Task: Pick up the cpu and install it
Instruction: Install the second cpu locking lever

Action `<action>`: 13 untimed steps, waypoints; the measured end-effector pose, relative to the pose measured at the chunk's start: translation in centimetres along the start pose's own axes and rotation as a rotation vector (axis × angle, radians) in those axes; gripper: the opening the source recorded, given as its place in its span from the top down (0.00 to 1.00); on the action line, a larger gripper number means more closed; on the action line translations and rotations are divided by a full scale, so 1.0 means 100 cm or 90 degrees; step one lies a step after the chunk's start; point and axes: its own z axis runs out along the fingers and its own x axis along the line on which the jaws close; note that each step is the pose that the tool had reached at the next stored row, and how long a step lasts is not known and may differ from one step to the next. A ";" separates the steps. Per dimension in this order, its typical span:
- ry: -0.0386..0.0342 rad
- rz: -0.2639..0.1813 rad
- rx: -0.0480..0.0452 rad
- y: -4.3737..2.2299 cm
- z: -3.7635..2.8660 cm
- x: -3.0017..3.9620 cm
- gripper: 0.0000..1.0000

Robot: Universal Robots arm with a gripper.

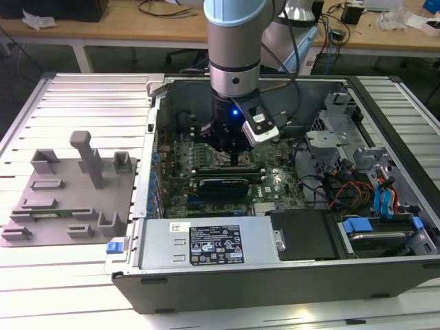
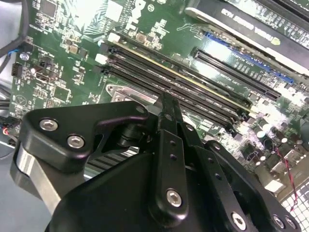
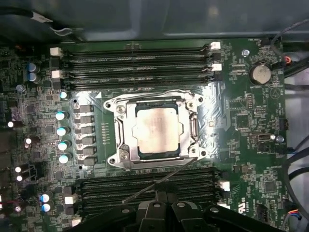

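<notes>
**CPU seated in the socket, pincer above it**

Wooden worktops point(image 1: 124, 31) with cables ran along the back of the exterior view, and a slatted metal bench point(image 1: 75, 110) carried an open computer case point(image 1: 289, 275). A grey fixture plate point(image 1: 69, 196) lay on the slats at that view's left. The arm point(image 1: 234, 41) reached down into the case, its pincer point(image 1: 232, 159) low over the motherboard point(image 1: 275, 182).

In the second wrist view the pincer point(image 2: 166, 104) stood over the memory slots point(image 2: 193, 82) with its fingers point(image 2: 169, 121) pressed together, nothing between them.

In the first wrist view the cpu point(image 3: 158, 129) lay flat inside the socket point(image 3: 153, 130), between two banks of memory slots. The pincer's point(image 3: 161, 195) dark fingertips sat beside the nearer bank, apart from the cpu.
</notes>
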 end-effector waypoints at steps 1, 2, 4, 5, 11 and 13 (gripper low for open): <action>0.0000 0.000 0.0000 0.0000 0.0000 0.0000 0.89; -0.0001 0.000 -0.0001 0.0000 0.0001 0.0000 0.89; -0.0001 0.000 -0.0001 0.0000 0.0001 0.0001 0.89; -0.0001 0.000 -0.0001 0.0000 0.0001 0.0001 0.89; 0.0000 0.000 -0.0001 0.0000 0.0001 0.0001 0.89; -0.0001 0.000 -0.0001 0.0000 0.0001 0.0001 0.89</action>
